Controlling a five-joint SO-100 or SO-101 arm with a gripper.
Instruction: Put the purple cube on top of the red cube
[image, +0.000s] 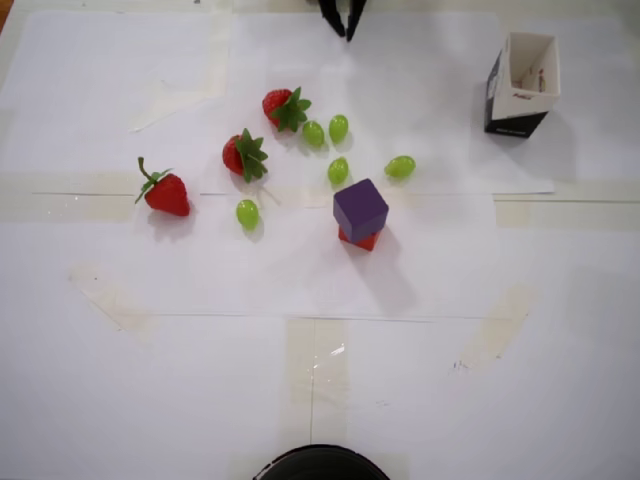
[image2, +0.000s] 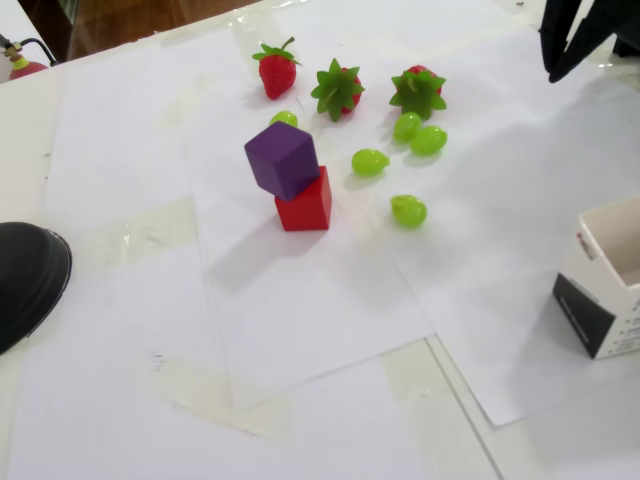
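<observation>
The purple cube (image: 360, 208) rests on top of the red cube (image: 361, 240) near the middle of the white paper. In the fixed view the purple cube (image2: 283, 158) sits turned and shifted a little to the left on the red cube (image2: 305, 205), overhanging one edge. My gripper (image: 346, 36) is far back at the top edge of the overhead view, well away from the cubes. In the fixed view the gripper (image2: 553, 76) is at the top right. Its black fingertips meet and hold nothing.
Three strawberries (image: 167, 190) (image: 244, 155) (image: 285, 107) and several green grapes (image: 339, 170) lie behind and to the left of the stack. An open white-and-black carton (image: 522, 82) stands at the right. A black round object (image: 320, 463) sits at the near edge.
</observation>
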